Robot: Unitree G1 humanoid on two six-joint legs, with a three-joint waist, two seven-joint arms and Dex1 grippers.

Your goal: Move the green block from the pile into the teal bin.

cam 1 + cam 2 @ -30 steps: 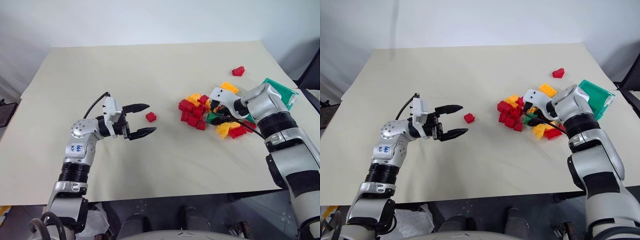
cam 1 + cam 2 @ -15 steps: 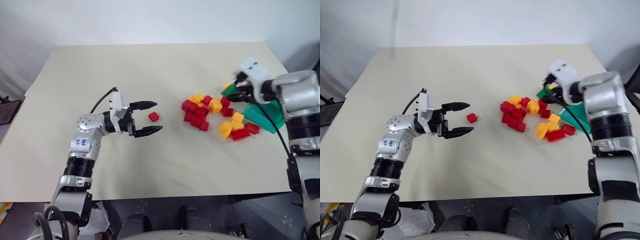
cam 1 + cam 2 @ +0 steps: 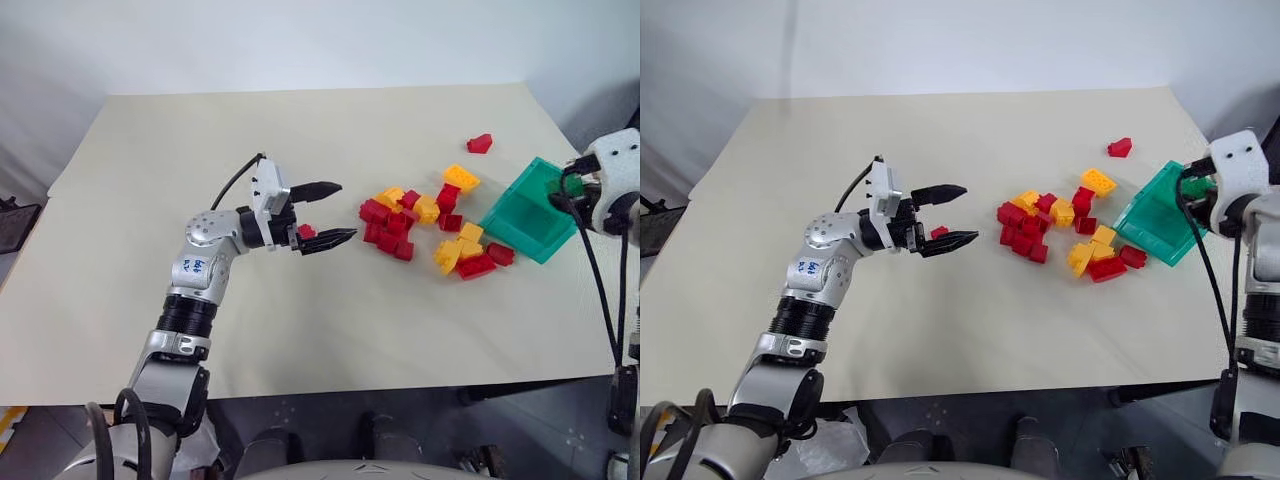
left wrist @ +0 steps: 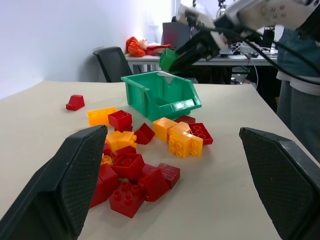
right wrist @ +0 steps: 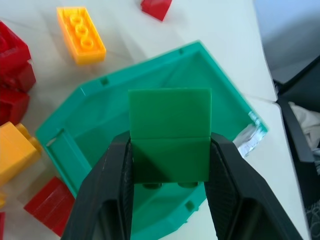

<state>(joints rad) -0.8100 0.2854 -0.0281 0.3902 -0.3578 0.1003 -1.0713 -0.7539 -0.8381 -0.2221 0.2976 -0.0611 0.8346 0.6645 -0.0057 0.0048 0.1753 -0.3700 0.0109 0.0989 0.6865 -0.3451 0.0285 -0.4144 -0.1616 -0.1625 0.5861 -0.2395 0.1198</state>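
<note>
Green block [image 5: 169, 132] is hanging over the teal bin [image 5: 70, 150]; we are pinching it in our right hand [image 5: 170, 200], readying the drop.

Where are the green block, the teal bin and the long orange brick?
green block [image 5: 169, 134], right wrist view, its flat face
teal bin [image 3: 512, 231], left eye view, near wall
long orange brick [image 5: 81, 34], right wrist view, studded top

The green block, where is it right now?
The green block is pinched in the right gripper, held above the open teal bin at the table's right edge.
</note>
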